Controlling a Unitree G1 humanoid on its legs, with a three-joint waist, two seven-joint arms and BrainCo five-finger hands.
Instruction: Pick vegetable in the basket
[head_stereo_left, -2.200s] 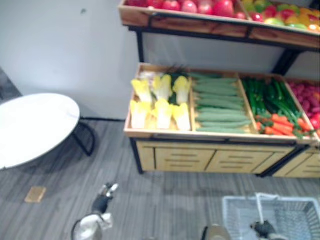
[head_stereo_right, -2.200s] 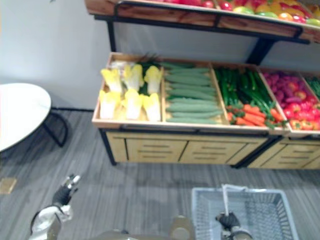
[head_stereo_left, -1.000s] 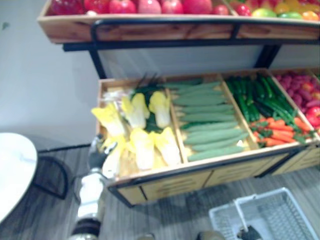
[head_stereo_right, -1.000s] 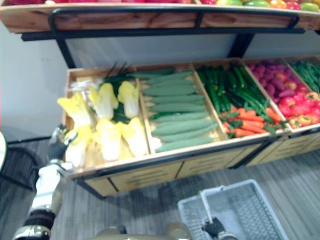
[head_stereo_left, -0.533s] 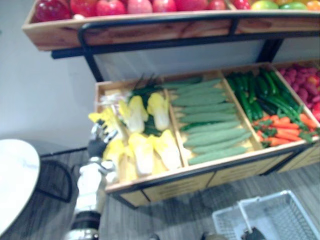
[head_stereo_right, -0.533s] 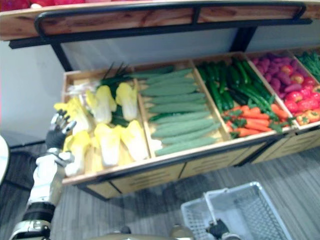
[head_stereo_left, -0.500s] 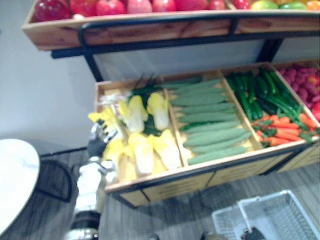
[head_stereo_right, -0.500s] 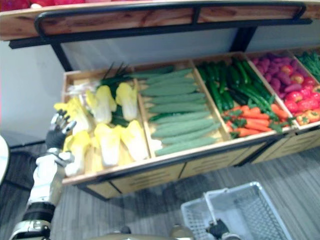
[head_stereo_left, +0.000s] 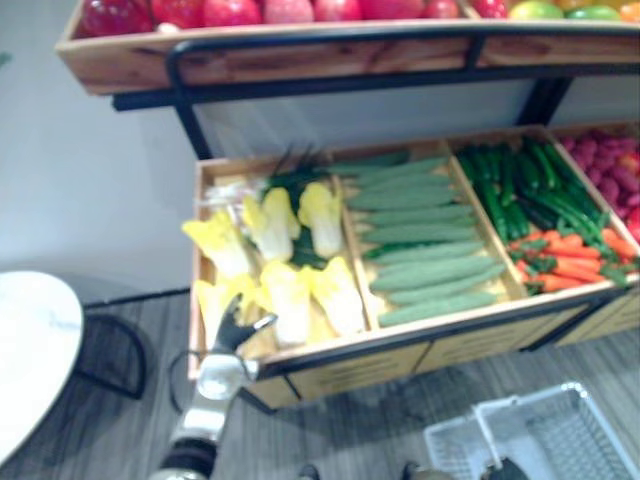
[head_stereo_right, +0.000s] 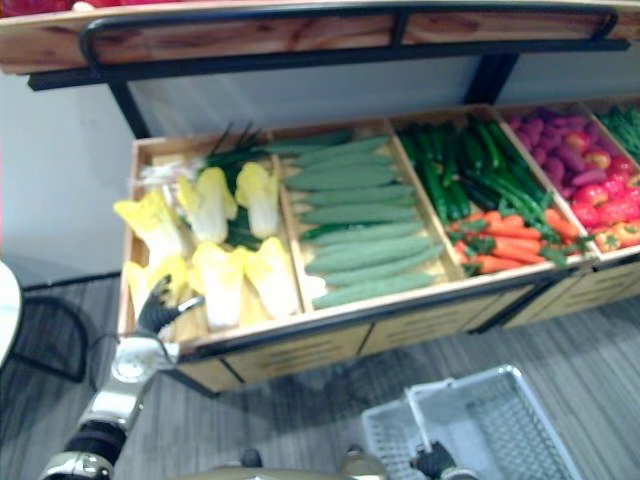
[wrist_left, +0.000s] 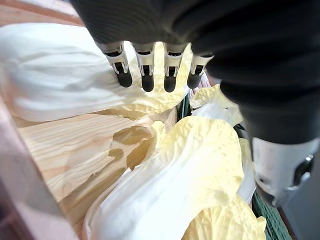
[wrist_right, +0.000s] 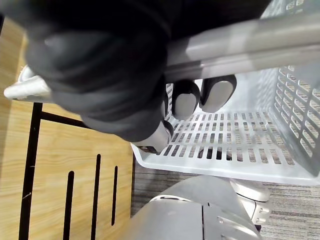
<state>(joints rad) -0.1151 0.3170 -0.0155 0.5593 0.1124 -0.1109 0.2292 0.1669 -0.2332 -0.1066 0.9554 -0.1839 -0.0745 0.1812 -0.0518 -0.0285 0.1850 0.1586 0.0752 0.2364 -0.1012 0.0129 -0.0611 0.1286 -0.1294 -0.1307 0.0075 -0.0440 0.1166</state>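
Two likely risks: loose leaves tearing, a shallow grasp slipping. Nearest, the right hand (wrist_right: 100, 65) grips the handle of the grey plastic basket (wrist_right: 240, 150). Farther, the left hand (head_stereo_right: 158, 310) holds its straight, open fingers (wrist_left: 146, 67) over pale yellow cabbages (head_stereo_right: 220, 278) at the wooden crate (head_stereo_right: 330, 323)'s front-left corner.

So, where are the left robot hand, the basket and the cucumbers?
left robot hand (head_stereo_right: 156, 309): right eye view, dark cover.
basket (head_stereo_right: 500, 430): right eye view, inner mesh.
cucumbers (head_stereo_right: 350, 215): right eye view, middle of pile.
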